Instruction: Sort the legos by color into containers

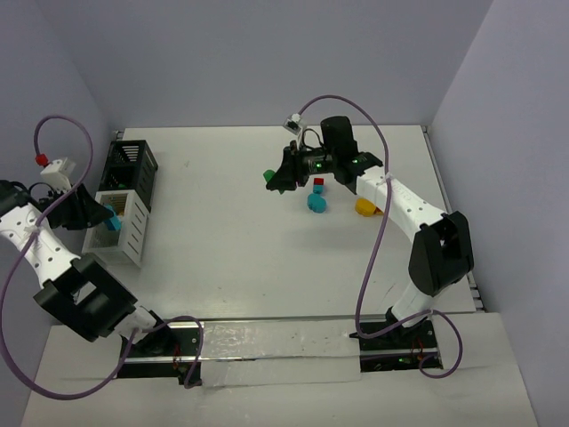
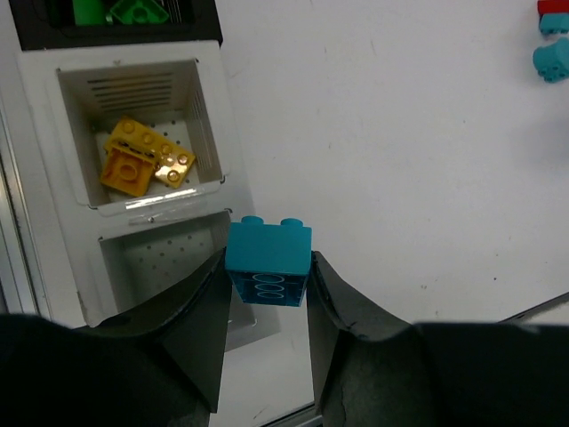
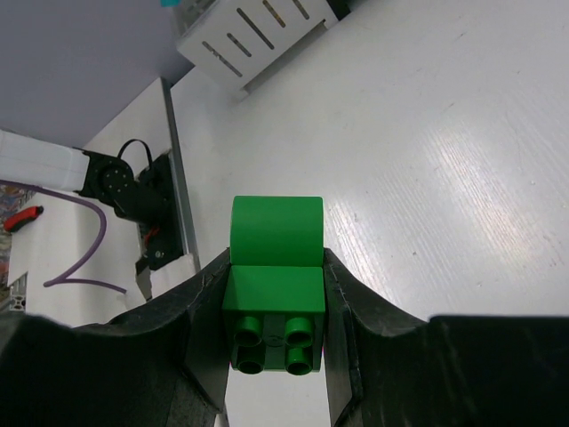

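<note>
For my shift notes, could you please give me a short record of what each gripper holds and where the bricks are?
left gripper: shut on cyan brick, by the white bin
right gripper: shut on green brick, over the table
white bin: yellow pieces in the compartment next to the black bin
black bin: green pieces
loose on table: red brick, cyan piece, yellow piece
</note>
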